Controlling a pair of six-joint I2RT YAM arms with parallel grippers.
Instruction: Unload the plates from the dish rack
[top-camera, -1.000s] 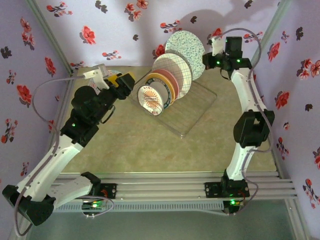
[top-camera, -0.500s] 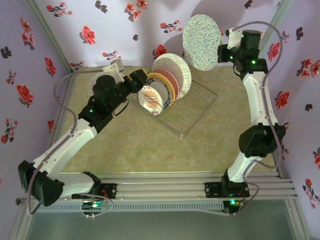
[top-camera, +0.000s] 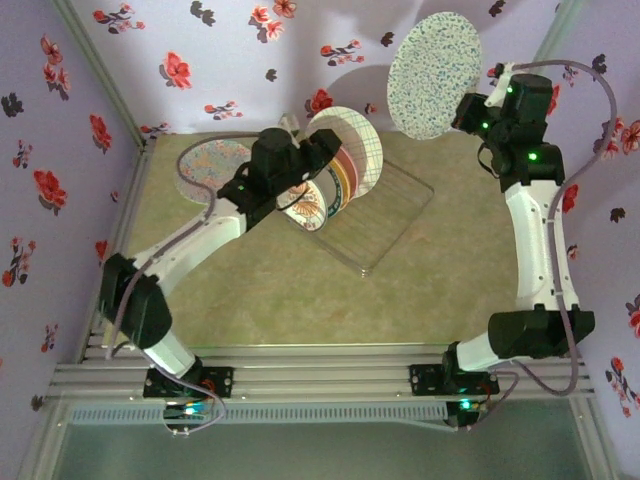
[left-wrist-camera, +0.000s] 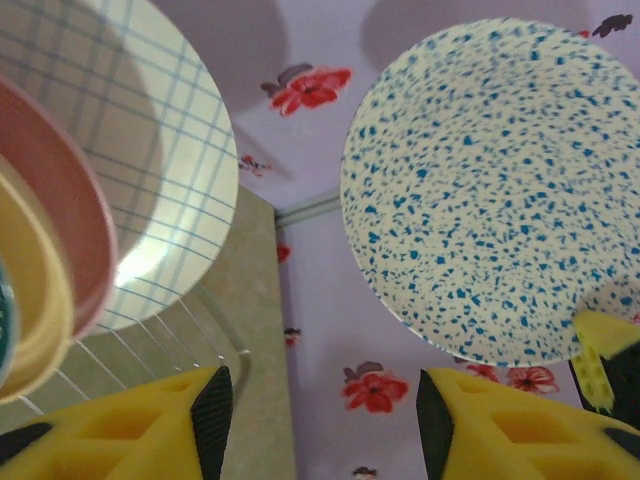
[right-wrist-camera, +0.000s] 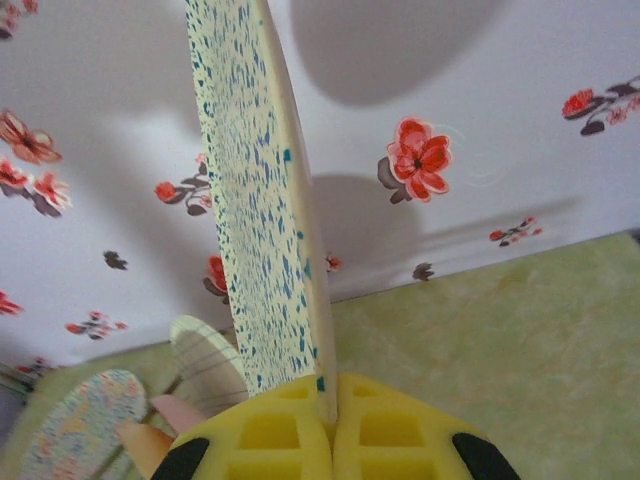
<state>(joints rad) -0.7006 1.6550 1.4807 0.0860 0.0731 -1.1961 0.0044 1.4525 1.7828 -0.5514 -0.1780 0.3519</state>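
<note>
Plates number seven. Five stand on edge in the one clear dish rack (top-camera: 396, 216) at mid-table: the grid plate (top-camera: 362, 152) at the back, then the pink plate (left-wrist-camera: 72, 200), the tan plate (left-wrist-camera: 26, 290), the green-rimmed plate (left-wrist-camera: 4, 322) and the small sunburst plate (top-camera: 305, 210) in front. A sixth, the multicoloured plate (top-camera: 208, 163), lies flat on the table (top-camera: 300, 290) to the rack's left. The seventh, the blue-speckled plate (right-wrist-camera: 258, 200), is upright in the air above the rack's far right corner, its lower rim clenched between the two fingers of the right gripper (right-wrist-camera: 332, 410). The left gripper (left-wrist-camera: 325, 410) hovers at the row of racked plates, jaws apart and grasping nothing.
</note>
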